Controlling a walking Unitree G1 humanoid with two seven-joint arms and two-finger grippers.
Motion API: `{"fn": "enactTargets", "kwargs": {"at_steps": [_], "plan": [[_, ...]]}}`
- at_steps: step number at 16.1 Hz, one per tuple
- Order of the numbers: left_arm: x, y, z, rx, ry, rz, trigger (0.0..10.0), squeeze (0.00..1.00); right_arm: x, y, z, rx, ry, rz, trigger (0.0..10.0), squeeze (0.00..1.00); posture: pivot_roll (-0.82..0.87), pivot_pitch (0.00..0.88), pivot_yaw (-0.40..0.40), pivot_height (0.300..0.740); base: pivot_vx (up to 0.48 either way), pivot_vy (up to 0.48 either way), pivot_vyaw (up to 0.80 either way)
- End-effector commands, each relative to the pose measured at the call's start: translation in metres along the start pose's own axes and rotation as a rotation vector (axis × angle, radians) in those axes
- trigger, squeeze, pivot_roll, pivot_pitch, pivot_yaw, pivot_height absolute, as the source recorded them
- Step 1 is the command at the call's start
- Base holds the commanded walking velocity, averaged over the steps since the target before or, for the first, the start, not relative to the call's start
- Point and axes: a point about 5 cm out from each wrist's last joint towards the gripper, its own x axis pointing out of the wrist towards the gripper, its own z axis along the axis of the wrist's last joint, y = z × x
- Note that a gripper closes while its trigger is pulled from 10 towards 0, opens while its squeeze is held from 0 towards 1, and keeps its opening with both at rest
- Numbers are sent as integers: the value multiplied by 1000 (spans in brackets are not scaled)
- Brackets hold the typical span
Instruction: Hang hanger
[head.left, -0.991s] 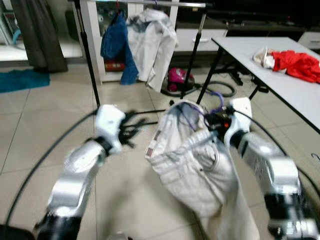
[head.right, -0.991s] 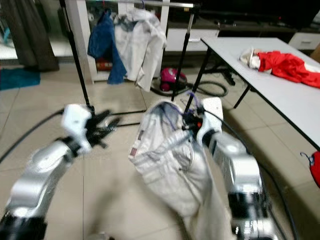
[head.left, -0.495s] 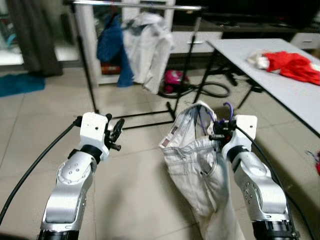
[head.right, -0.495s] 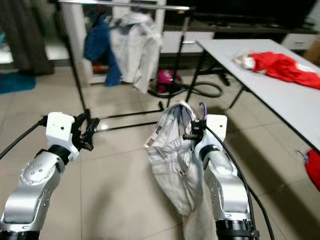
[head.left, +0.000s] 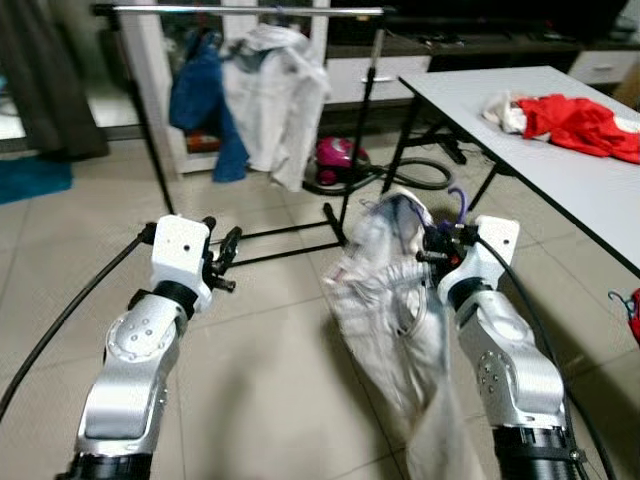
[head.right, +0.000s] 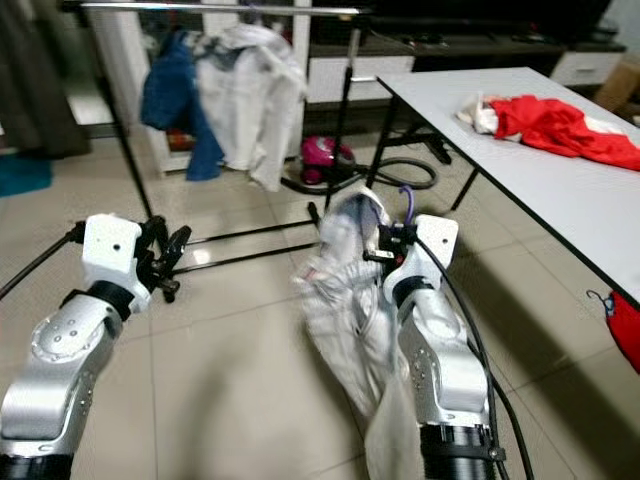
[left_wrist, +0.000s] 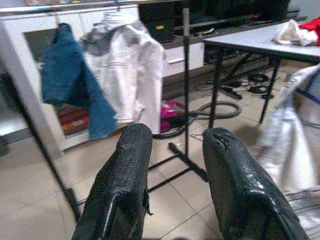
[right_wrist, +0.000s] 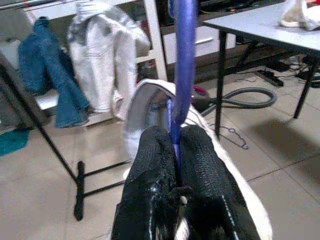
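Observation:
A purple hanger (right_wrist: 182, 75) carries a pale grey-white garment (head.left: 395, 300) that droops toward the tiled floor. My right gripper (right_wrist: 175, 137) is shut on the hanger's neck, just below its hook (head.left: 455, 205), in front of me at the right. The left gripper (head.left: 228, 255) is open and holds nothing, off to the left of the garment. Ahead stands a black clothes rack with a silver top rail (head.left: 250, 10). A blue garment (head.left: 200, 100) and a white jacket (head.left: 275, 90) hang from it.
A white table (head.left: 500, 100) on black legs stands at the right with a red cloth (head.left: 580, 115) on it. A pink vacuum (head.left: 340, 158) and its hose lie behind the rack. The rack's foot bars (head.left: 290, 245) cross the floor between the grippers.
The view has shifted and steadied. My left arm has moved a little without rising. The garment has swung and hangs narrower under the right gripper, which stays shut on the hanger.

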Motion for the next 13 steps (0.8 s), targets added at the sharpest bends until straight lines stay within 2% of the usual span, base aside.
{"fn": "enactTargets", "kwargs": {"at_steps": [1,13], "plan": [[0,-4,-1,-5,8,-15,10000,0,-1,-2,15,2,-72,-10,10000,0,89,0,-70,740,375,0,0],[3,-6,2,-1,5,-32,10000,0,2,-3,19,3,-83,-15,10000,0,88,0,-65,740,374,0,0]]}}
